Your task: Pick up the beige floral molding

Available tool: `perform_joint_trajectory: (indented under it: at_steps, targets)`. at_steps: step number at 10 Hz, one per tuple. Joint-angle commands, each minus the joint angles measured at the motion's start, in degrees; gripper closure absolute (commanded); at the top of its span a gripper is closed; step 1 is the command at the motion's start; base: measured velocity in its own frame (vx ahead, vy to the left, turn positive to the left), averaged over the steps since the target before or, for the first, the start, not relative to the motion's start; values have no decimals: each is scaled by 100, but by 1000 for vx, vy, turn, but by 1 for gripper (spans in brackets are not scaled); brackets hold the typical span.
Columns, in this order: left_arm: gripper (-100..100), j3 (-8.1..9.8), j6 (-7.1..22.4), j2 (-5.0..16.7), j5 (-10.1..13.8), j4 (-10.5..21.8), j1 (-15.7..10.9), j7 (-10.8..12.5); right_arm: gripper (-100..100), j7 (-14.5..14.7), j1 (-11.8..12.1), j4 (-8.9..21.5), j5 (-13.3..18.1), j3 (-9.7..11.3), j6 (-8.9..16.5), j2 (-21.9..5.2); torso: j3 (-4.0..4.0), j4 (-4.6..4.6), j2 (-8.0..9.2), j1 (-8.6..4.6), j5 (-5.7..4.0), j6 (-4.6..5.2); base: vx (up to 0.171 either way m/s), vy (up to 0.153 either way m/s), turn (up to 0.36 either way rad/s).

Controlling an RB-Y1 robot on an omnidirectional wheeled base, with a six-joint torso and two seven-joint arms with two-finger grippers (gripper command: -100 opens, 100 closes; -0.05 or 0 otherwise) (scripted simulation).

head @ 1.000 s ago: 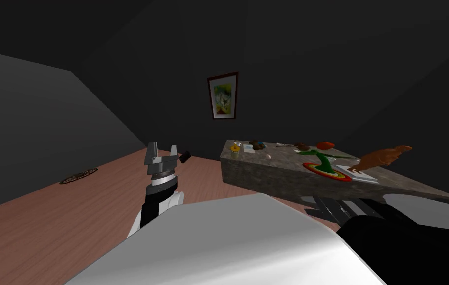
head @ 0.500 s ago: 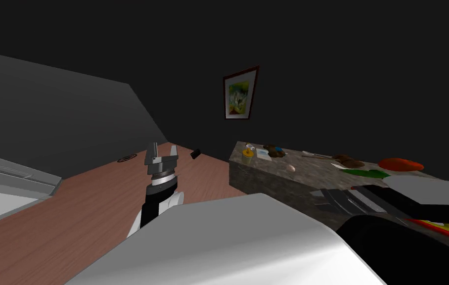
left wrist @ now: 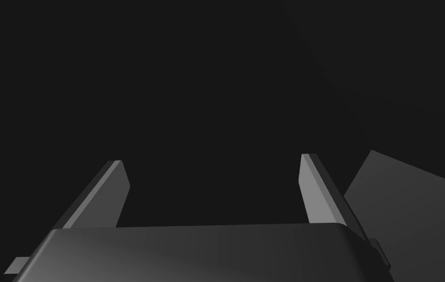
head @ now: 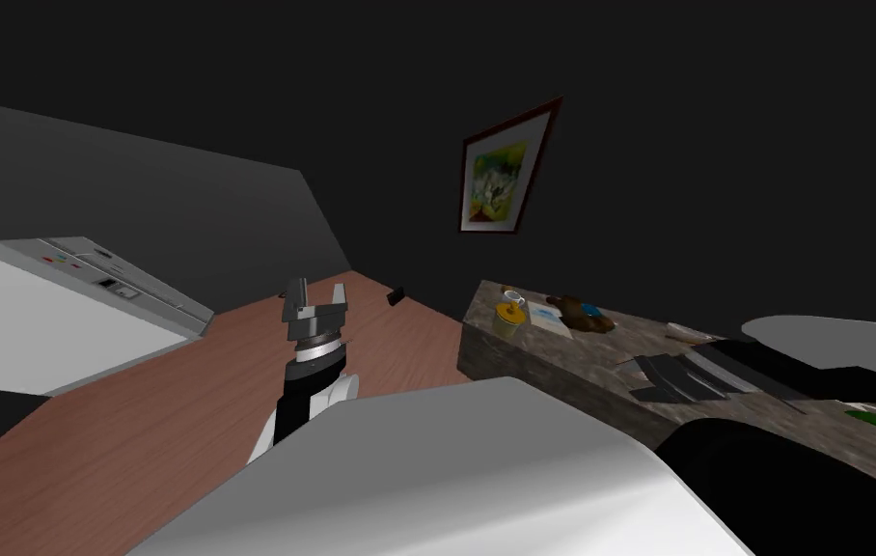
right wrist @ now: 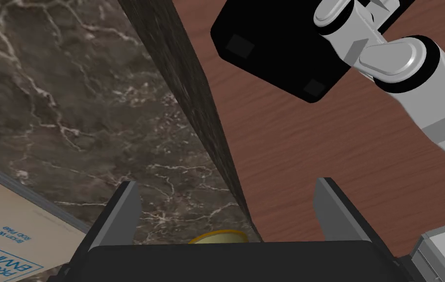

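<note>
Right gripper (right wrist: 226, 182) fingers apart, above marble table (right wrist: 69, 98) edge; yellow cup (right wrist: 218, 237) just under it, book (right wrist: 6, 220) beside; wood floor (right wrist: 290, 147) past the edge. Left gripper (head: 314, 294) apart, over floor, well off the table. Can't tell where molding sits

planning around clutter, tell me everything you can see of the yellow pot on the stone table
The yellow pot is small and round with a darker top, standing upright near the corner of the dark veined table, beside a white cup and a pale booklet. Its rim peeks out between the fingers of the open right pincer; nothing grips it.
</note>
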Motion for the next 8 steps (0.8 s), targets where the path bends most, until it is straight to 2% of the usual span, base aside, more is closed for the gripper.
perform_joint_trajectory:
  at_steps: [1, 2, 3, 4, 5, 6, 7, 8]
  targets:
    - [0, 0, 0, 0, 0, 0, 0, 0, -100, 19, -121, 172, 93, 67, -52, -79, 0, 0, 0, 0, 0, 0, 134, 30, 350]
    - [0, 0, 0, 0, 0, -1, 1, 0, -100, 6, -213, 352, 254, 90, -113, -245, -4, -2, -4, 1, 0, 7, 192, 23, 341]
    - [0, 0, 0, 0, 0, 0, 1, 0, -100, 6, -213, 358, 254, 90, -113, -245, -14, -6, -25, 1, 1, 3, 177, 23, 281]
    - [0, 1, 0, 0, 0, -1, 1, 0, -100, -9, -298, 512, 407, 130, -180, -363, -15, -7, -23, 3, 0, 8, 201, 41, 396]
    - [0, 0, 0, 0, 0, -1, 1, 0, -100, -9, -298, 512, 407, 130, -180, -363, -20, -8, -33, 10, 2, 2, 167, 13, 338]
    - [0, 1, 0, 0, 0, -1, 1, 0, -100, -24, -373, 632, 550, 189, -252, -432, -16, -7, -23, 6, 1, 8, 175, 6, 469]
    - [0, 0, 0, 0, 0, -1, 1, 0, -100, -42, -436, 714, 680, 268, -332, -450, -17, -7, -26, 5, 1, 2, 268, 23, 452]
    - [0, 1, 0, 0, 0, -1, 2, 0, -100, -42, -436, 714, 680, 268, -332, -450, -31, -13, -51, 12, 2, 5, 225, -32, 254]
